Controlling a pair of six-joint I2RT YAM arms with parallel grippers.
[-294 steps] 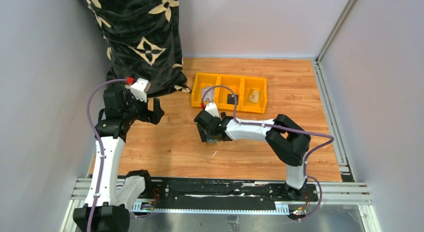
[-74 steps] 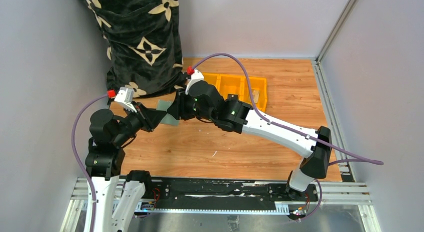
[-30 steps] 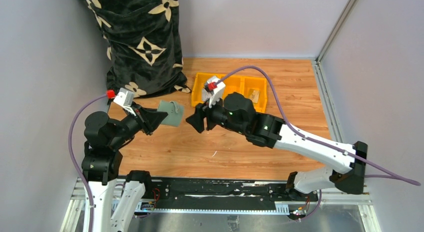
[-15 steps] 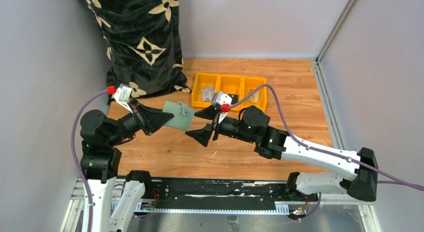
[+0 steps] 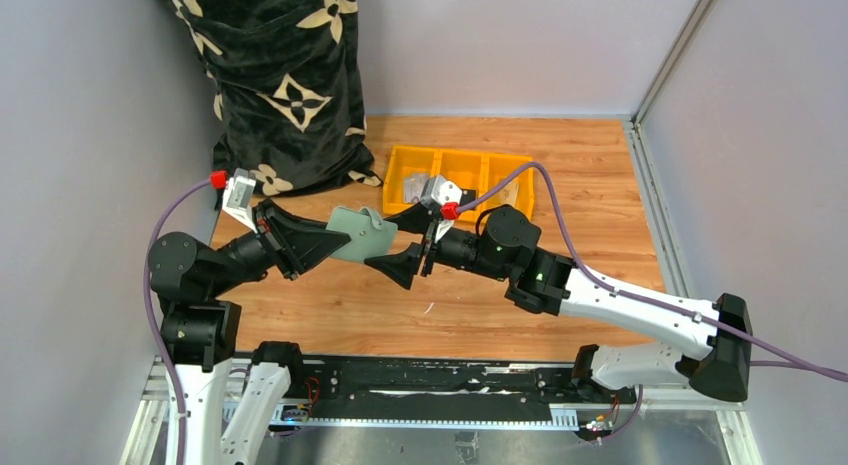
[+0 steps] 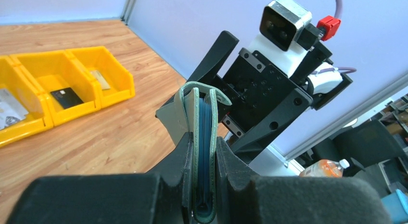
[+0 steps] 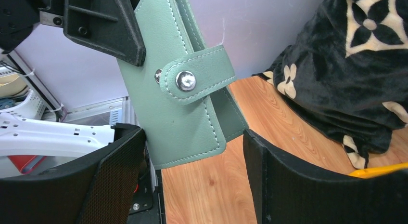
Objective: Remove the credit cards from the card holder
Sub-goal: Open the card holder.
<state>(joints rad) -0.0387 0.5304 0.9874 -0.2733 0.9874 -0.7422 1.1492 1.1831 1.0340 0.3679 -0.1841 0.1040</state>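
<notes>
A sage-green card holder (image 5: pixel 362 235) hangs in the air over the table's left middle, folded shut. My left gripper (image 5: pixel 335 243) is shut on its folded end, and the left wrist view shows the fingers (image 6: pixel 179 154) pinching both covers of the card holder (image 6: pixel 202 137) edge-on, with blue-grey layers between them. My right gripper (image 5: pixel 400 245) faces it, open wide, its fingers on either side of the free end without touching. In the right wrist view the card holder (image 7: pixel 178 113) has its strap unsnapped, its metal stud (image 7: pixel 185 80) beside the one on the cover. The credit cards are hidden.
A yellow three-part bin (image 5: pixel 470 170) stands behind the grippers with small items in its compartments; in the left wrist view the yellow bin (image 6: pixel 62 89) holds a dark card-like piece. A black floral bag (image 5: pixel 285 85) leans at the back left corner. Grey walls close in both sides.
My right gripper has turned, risen and moved left to the card holder's free end, its jaws widening. My left gripper has carried the card holder to the right, toward it.
</notes>
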